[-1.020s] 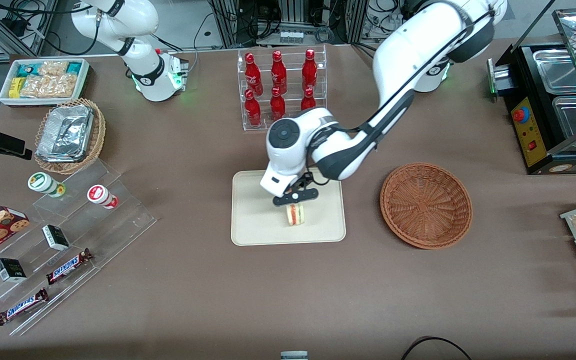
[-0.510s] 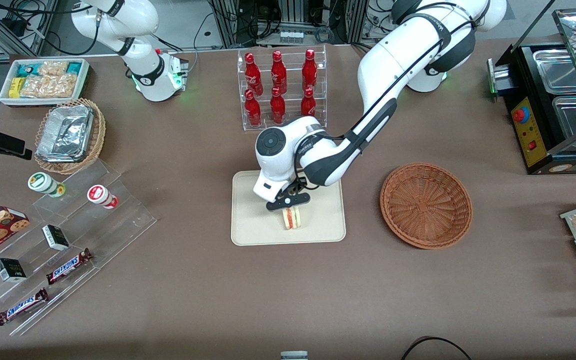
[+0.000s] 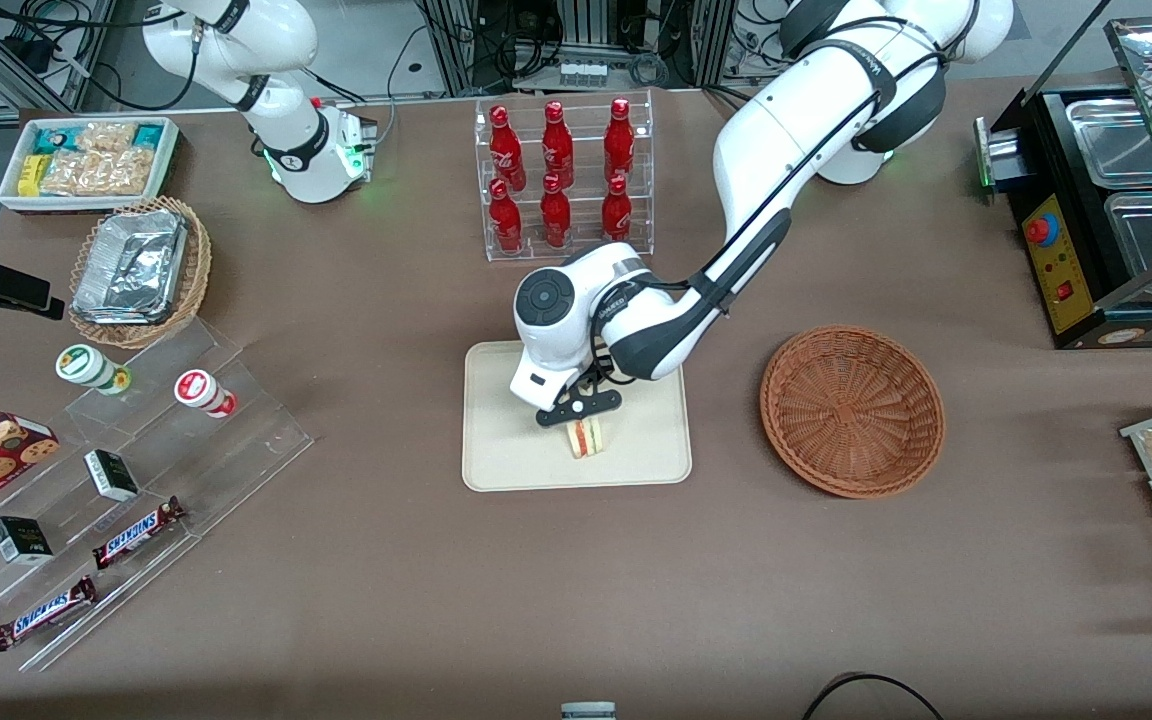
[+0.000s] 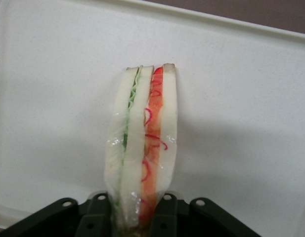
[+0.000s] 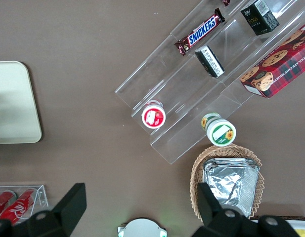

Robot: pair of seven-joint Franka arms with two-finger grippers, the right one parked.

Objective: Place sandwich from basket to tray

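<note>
The tray (image 3: 506,450) serves as the reference point for this inspection. The left arm's gripper (image 3: 579,410) is positioned over the tray's middle, low above its surface. It is opening to release the sandwich (image 3: 586,438), with the wrist view showing a finger (image 4: 95,217) on each side of the sandwich (image 4: 142,143). The sandwich stands on edge, its green and red-orange filling layers plainly exposed. Its lower end sits at or just above the tray (image 4: 251,98); actual contact cannot be confirmed from either view.

The basket (image 3: 852,410) lies beside the tray, toward the working arm's end of the table, apart from the tray and with nothing visible inside it. A clear rack of red bottles (image 3: 561,175) stands farther from the front camera than the tray. Toward the parked arm's end of the table, well apart from the tray, a clear stepped display (image 3: 126,480) carries Snickers bars (image 3: 136,532) and small cartons. A tan basket with a foil container (image 3: 136,270) sits near that display, farther from the front camera.
</note>
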